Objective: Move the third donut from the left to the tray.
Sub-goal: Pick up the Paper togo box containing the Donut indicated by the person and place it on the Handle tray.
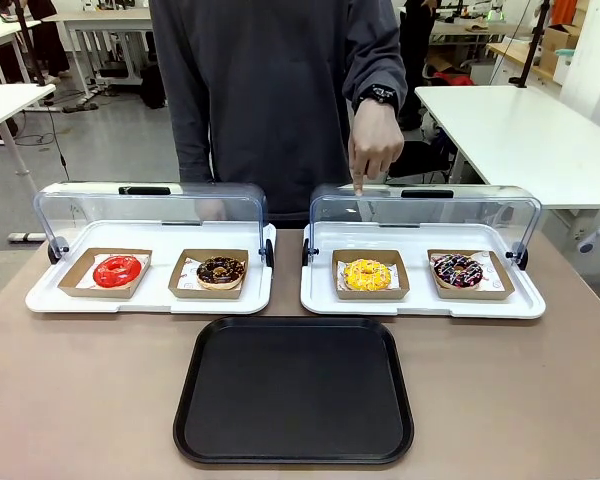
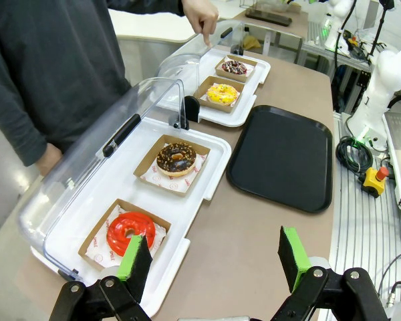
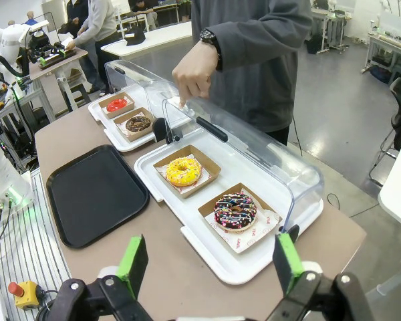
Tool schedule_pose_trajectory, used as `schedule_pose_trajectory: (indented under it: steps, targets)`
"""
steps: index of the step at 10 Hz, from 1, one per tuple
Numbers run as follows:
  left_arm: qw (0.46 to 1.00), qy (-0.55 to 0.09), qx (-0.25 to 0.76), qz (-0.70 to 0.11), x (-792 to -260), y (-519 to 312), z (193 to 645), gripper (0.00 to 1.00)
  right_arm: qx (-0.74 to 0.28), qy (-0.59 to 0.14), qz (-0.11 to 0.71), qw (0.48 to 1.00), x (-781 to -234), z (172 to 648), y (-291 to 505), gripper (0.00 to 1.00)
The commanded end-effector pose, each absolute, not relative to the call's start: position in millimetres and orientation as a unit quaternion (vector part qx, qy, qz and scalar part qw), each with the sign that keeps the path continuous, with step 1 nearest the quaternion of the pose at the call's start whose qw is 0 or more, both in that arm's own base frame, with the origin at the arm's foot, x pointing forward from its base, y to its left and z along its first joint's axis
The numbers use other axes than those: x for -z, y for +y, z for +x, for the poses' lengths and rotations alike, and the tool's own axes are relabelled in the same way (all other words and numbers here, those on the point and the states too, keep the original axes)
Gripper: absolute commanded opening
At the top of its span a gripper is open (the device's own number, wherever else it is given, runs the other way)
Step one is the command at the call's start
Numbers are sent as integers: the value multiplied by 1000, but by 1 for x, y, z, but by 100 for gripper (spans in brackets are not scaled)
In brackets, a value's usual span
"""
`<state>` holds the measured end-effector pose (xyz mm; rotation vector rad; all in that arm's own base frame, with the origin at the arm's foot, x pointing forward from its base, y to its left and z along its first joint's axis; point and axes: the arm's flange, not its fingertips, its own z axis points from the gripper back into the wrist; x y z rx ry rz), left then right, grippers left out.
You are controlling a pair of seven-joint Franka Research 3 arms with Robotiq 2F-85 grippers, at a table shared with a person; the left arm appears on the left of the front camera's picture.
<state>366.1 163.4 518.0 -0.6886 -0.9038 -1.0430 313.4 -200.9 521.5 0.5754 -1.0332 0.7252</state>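
The third donut from the left (image 1: 367,272) (image 2: 222,93) (image 3: 182,170), yellow-glazed with orange sprinkles, lies in a brown cardboard holder on the right white tray. The black tray (image 1: 294,390) (image 2: 283,156) (image 3: 93,194) lies flat on the table in front of both white trays. A person's hand (image 1: 374,148) (image 3: 195,75) points an index finger down at the raised clear lid above the yellow donut. My left gripper (image 2: 214,263) is open above the table near the red donut. Open too, my right gripper (image 3: 211,264) hovers near the table's right end.
The left white tray (image 1: 150,296) holds a red donut (image 1: 117,270) and a chocolate donut (image 1: 221,271). A sprinkled chocolate donut (image 1: 458,270) sits right of the yellow one. Both clear domed lids (image 1: 150,208) stand raised at the back. The person stands at the far edge.
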Motion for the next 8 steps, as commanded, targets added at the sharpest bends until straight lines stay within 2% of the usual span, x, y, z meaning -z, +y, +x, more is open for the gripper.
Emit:
schedule_pose_trajectory:
  steps: [1,8]
  targets:
    - [712,-411,476,-312,-519,164,366,100,-339,-489,263,759,-524,317,-203,100]
    - [712,-411,476,-312,-519,164,366,100,-334,-476,265,769,-522,313,-201,100]
